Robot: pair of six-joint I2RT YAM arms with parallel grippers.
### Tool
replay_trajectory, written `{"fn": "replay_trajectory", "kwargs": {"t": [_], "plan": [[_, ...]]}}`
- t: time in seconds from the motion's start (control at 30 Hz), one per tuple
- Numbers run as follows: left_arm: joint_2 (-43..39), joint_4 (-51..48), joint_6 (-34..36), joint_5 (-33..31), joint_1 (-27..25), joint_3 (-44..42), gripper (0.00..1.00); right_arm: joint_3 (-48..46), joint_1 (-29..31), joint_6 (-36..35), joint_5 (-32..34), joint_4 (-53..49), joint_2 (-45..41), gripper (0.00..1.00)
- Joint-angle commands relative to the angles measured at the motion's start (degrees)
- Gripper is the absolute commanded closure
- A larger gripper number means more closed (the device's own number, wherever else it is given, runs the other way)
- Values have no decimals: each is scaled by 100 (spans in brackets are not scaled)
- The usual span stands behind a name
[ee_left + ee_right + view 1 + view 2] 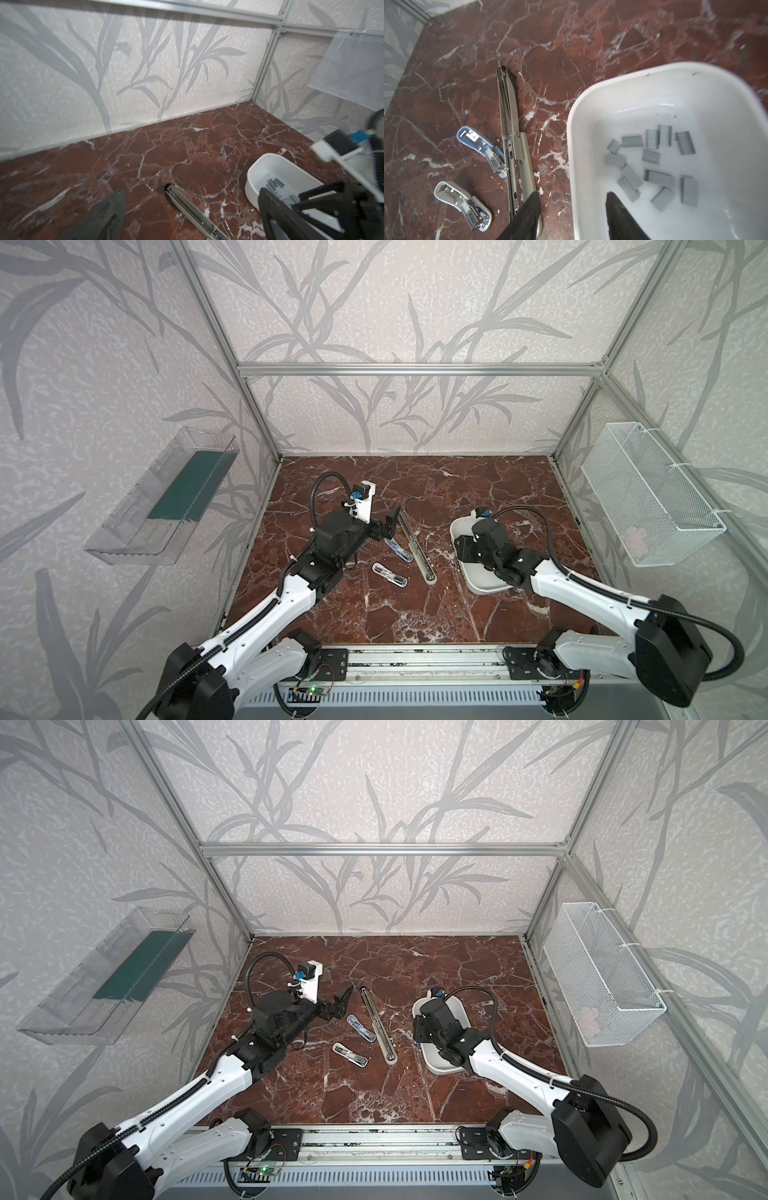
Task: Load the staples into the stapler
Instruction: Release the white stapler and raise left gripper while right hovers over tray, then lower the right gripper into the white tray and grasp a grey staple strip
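Staples [651, 156]: about a dozen short grey strips lying loose and scattered on the floor of the white tray [579, 145], some touching or overlapping
Tray: stands toward the right edge of the tabletop [374, 614], about midway between its far and near edges
Staplers: a long stapler [517, 149] lies opened flat near the middle of the tabletop; a small blue stapler [481, 149] touches its left side; a small white stapler [463, 205] lies apart, nearer the front edge; both are hinged open
Right gripper [573, 194]: jaws parted and empty, poised over the tray's left rim, clear of the strips
Left gripper [388, 524]: spread wide and empty, above the far end of the long stapler
Handling: a strip is likely light, stiff and smooth, but glued staples may snap if bent or squeezed hard; the white floor looks slick, so a strip may skid
Where to hold: across the two long side faces, near mid-length, choosing a strip that lies alone
Hard to make out: the right arm hides the staples in both top views; the right wrist view shows its own finger covering the long stapler's near end; whether any magazine already holds staples, and which stapler is meant, cannot be told; the left wrist view is blurred at its edges
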Motion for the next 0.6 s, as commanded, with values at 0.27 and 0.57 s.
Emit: {"fn": "replay_trajectory", "kwargs": {"t": [0.27,0.57], "plan": [[-343,-197,-238,-464,136,-771,2,534,-1278,-222,31,-1067,300,57],[161,-290,292,-937,171,-419,3,1042,-1324,-235,-658,-1486,1573,60]]}}
